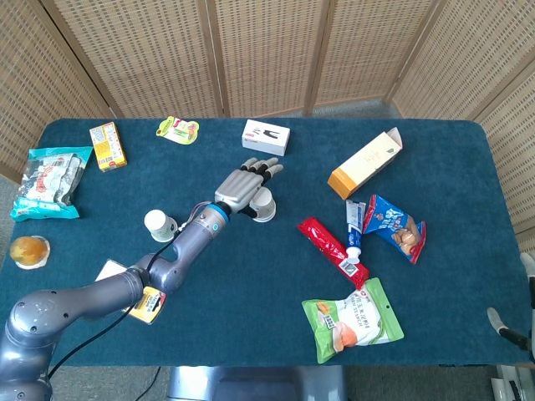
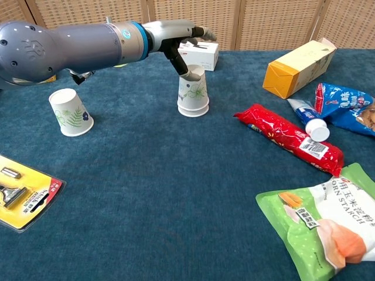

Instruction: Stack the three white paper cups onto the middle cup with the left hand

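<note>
Two white paper cups with green leaf prints sit nested upside down as one stack (image 2: 193, 92) (image 1: 264, 205) near the table's middle. My left hand (image 2: 183, 40) (image 1: 247, 183) hovers just above and behind the stack, fingers spread flat, holding nothing. A third leaf-print cup (image 2: 70, 112) (image 1: 158, 224) stands upside down alone to the left, well apart from the hand. The right hand shows only at the far right edge of the head view.
Near the stack: a white box (image 2: 200, 52) behind it, a red packet (image 2: 290, 138) and toothpaste tube (image 2: 310, 122) to the right, an orange-ended carton (image 2: 299, 66), a blue snack bag (image 2: 350, 109), a green starch bag (image 2: 331, 228), and a yellow razor card (image 2: 26, 190) front left.
</note>
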You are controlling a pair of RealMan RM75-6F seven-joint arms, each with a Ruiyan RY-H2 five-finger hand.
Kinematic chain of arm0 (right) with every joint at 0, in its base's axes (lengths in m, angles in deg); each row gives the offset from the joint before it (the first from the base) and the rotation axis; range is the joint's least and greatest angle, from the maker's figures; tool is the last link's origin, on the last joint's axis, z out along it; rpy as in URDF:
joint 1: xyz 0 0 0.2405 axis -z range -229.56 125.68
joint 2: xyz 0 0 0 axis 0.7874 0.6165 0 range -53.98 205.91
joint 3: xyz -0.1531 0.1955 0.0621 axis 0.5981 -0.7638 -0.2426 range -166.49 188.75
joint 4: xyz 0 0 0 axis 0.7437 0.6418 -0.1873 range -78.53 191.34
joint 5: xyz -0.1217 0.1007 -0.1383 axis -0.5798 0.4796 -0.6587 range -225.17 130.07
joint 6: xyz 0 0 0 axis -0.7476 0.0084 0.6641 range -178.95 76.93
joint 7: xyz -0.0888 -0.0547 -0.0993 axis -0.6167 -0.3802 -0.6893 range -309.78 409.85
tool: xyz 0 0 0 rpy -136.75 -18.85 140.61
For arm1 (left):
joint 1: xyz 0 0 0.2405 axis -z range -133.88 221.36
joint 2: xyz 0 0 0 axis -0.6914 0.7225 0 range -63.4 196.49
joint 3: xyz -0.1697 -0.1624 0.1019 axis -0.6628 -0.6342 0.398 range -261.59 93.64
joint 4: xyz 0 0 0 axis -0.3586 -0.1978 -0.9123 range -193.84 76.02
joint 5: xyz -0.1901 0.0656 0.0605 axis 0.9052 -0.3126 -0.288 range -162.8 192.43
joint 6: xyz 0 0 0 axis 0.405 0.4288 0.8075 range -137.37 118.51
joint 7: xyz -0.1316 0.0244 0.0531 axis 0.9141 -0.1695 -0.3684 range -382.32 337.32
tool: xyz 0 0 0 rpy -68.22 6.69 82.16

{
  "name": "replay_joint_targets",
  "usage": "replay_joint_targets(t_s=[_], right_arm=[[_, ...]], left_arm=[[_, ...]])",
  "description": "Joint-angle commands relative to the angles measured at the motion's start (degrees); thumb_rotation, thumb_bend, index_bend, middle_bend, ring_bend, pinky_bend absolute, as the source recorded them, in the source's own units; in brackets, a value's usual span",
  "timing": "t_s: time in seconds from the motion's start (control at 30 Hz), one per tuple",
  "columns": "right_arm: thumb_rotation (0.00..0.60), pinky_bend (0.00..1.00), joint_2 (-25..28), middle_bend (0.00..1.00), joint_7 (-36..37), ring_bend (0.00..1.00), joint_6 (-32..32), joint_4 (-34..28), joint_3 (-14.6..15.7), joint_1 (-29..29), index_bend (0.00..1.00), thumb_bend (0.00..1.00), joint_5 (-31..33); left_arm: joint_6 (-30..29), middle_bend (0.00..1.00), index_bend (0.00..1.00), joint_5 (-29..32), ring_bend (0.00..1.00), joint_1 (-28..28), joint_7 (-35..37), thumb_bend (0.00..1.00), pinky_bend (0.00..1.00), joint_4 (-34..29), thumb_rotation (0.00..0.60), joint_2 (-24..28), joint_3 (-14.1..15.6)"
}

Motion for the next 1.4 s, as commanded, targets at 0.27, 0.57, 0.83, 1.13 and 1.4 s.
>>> replay_joint_targets(t_s=[0.27,0.57,0.83,1.13,1.4], right_arm=[[0.589,0.33,-0.12,0.08,1.25,0.00,0.79,0.95,-0.18,-0.42,0.00,0.28,0.18],[0.593,0.33,-1.09,0.08,1.56,0.00,3.14,1.99,-0.67,-2.28,0.00,0.28,0.15],[0.595,0.33,-2.34,0.08,0.20,0.00,5.82,2.03,-1.19,-4.55,0.00,0.28,0.49],[0.594,0.33,-3.72,0.08,-1.20,0.00,7.98,1.87,-1.42,-6.49,0.00,0.28,0.86],[0.596,0.33,-3.73,0.08,-1.85,0.00,7.72,1.20,-1.09,-6.55,0.00,0.28,0.83]], left_arm=[[-3.72,0.00,0.00,-1.45,0.00,-4.92,-4.35,0.35,0.00,-15.05,0.600,10.44,4.12],[-12.96,0.00,0.00,-0.65,0.00,-12.62,-11.45,0.35,0.03,-30.99,0.600,22.51,9.35],[-21.15,0.00,0.00,-3.25,0.00,-20.94,-11.28,0.35,0.03,-38.91,0.600,30.97,13.30],[-25.05,0.00,0.03,-6.98,0.00,-28.08,-8.80,0.35,0.08,-40.96,0.600,35.36,17.30],[-21.39,0.00,0.03,-6.15,0.00,-28.77,-6.97,0.35,0.11,-36.27,0.600,32.71,17.20]])
